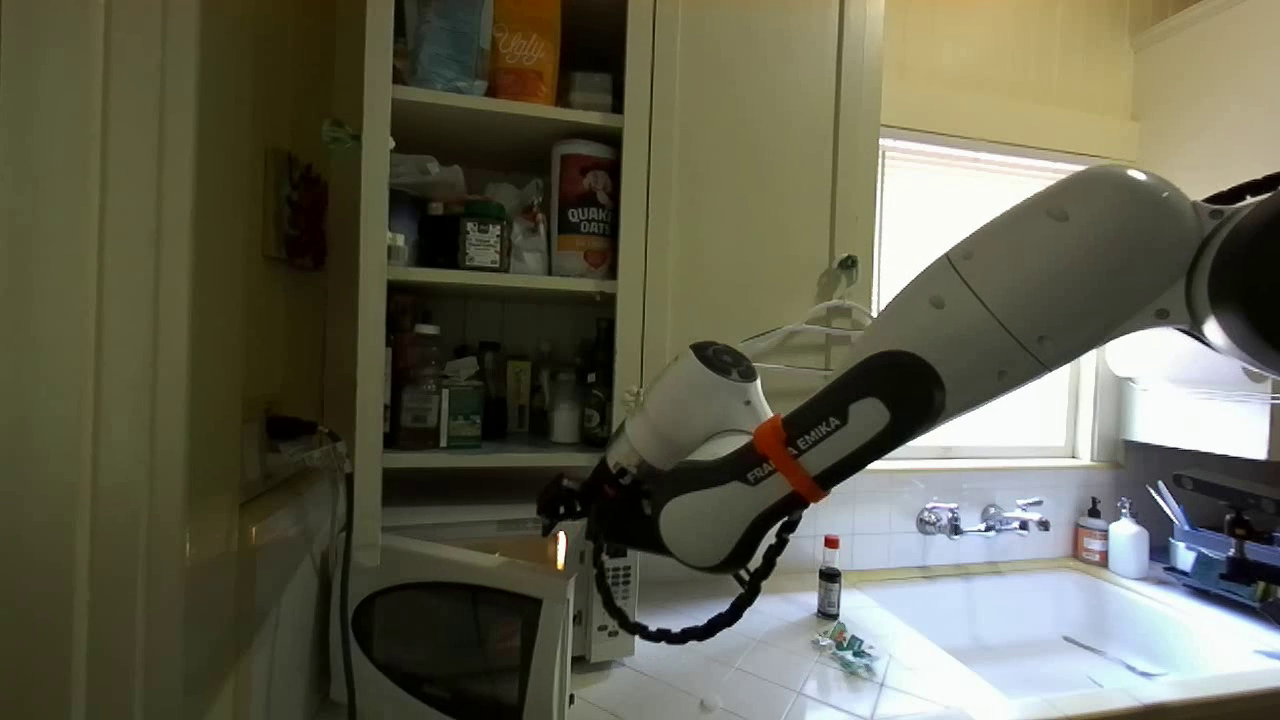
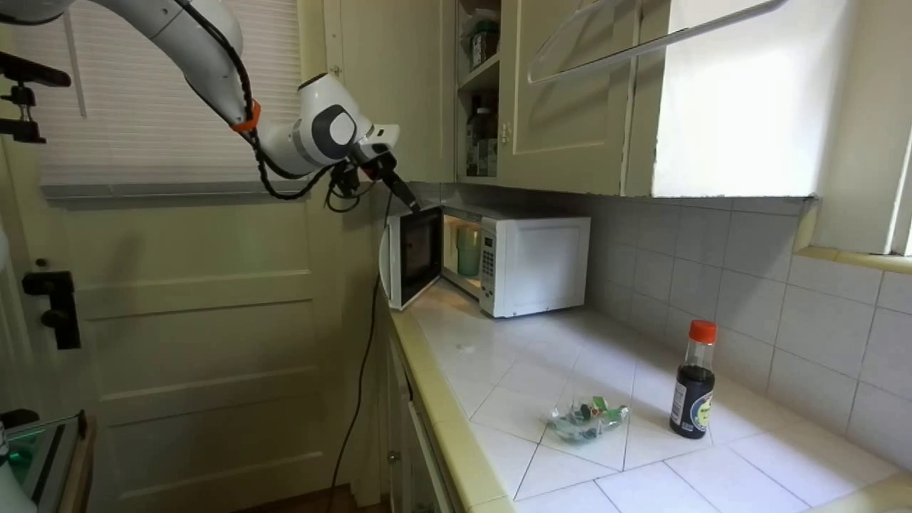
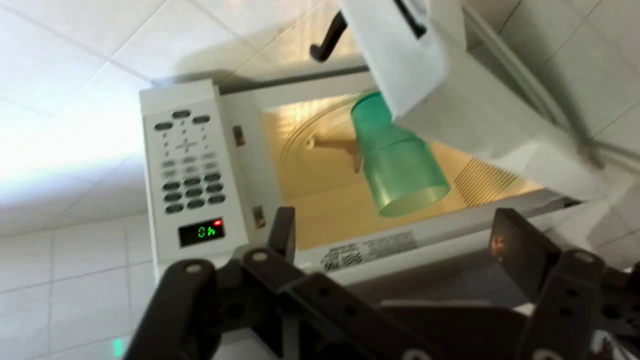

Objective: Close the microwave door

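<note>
The door stands swung open at the front of the microwave, which rests on the tiled surface; a green cup stands inside. The end effector, its jaws spread and nothing between them, appears near the door's top edge in an exterior view; contact cannot be told. The door is probably light, stiff and slippery, so steady pressure on its outer face near the free edge should serve better than pinching.
</note>
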{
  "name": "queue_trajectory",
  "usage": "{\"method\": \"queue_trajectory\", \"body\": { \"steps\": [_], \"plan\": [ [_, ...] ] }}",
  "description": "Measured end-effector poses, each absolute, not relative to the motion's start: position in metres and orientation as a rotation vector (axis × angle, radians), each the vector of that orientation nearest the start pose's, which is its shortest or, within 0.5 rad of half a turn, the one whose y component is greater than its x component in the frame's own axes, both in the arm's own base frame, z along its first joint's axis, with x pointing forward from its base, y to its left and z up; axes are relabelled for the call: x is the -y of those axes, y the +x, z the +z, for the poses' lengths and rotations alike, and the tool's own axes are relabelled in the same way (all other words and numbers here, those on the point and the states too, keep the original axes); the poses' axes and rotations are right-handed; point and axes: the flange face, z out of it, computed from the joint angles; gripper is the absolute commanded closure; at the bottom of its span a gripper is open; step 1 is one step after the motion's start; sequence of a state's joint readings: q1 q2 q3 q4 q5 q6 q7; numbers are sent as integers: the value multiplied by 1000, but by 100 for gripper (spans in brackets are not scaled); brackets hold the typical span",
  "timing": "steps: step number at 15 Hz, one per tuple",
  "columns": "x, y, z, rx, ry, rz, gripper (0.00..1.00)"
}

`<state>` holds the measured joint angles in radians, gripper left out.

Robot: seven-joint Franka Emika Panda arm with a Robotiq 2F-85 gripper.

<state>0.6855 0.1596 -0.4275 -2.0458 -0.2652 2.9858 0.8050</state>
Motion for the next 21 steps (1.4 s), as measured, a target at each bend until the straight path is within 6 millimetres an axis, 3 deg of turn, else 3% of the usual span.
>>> {"method": "queue_trajectory", "body": {
  "steps": [3, 5, 7, 11, 13, 14, 17, 21],
  "plan": [
    [-155, 607, 497, -491, -2700, -1257, 0],
    [-165, 601, 504, -565, -2790, -1270, 0],
    [-200, 574, 496, -545, -2896, -1174, 0],
    [-286, 483, 500, -344, -2932, -971, 0],
    [-310, 440, 499, -286, -2904, -893, 0],
    [-313, 429, 498, -272, -2901, -879, 0],
    [-303, 427, 497, -289, -2902, -880, 0],
    [-260, 470, 488, -271, -2925, -952, 0]
  ]
}}
